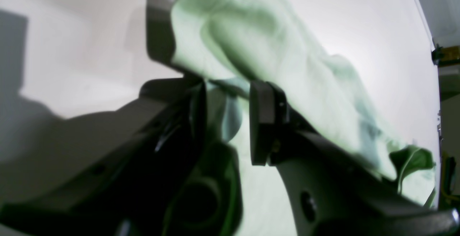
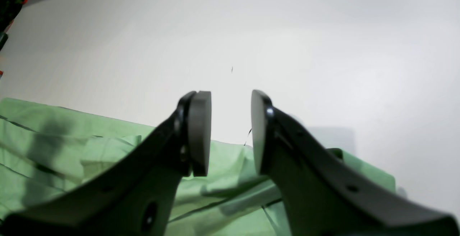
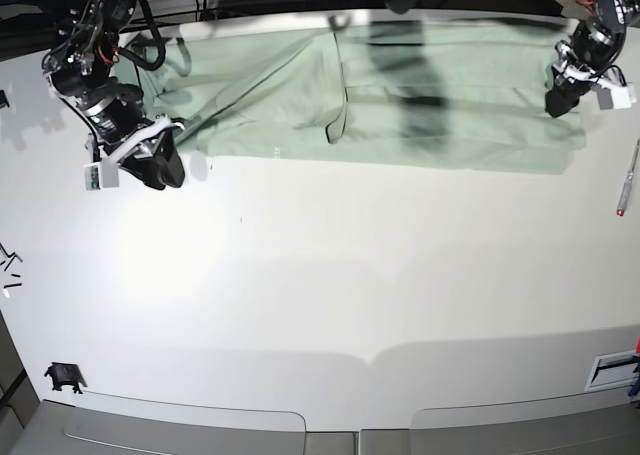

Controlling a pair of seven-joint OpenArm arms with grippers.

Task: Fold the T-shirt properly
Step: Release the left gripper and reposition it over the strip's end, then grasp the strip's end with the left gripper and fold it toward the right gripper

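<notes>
The pale mint-green T-shirt lies spread out along the far side of the white table, wrinkled, with a fold line near its middle. My left gripper is at the shirt's right end. In the left wrist view its jaws stand apart with a fold of the shirt between them. My right gripper hovers at the shirt's near left edge. In the right wrist view it is open and empty, with the shirt below and behind the fingers.
A red-and-silver pen-like tool lies at the table's right edge. Small black bits and a black clip sit at the left. A white slotted part is at the near right. Cables run behind the far edge.
</notes>
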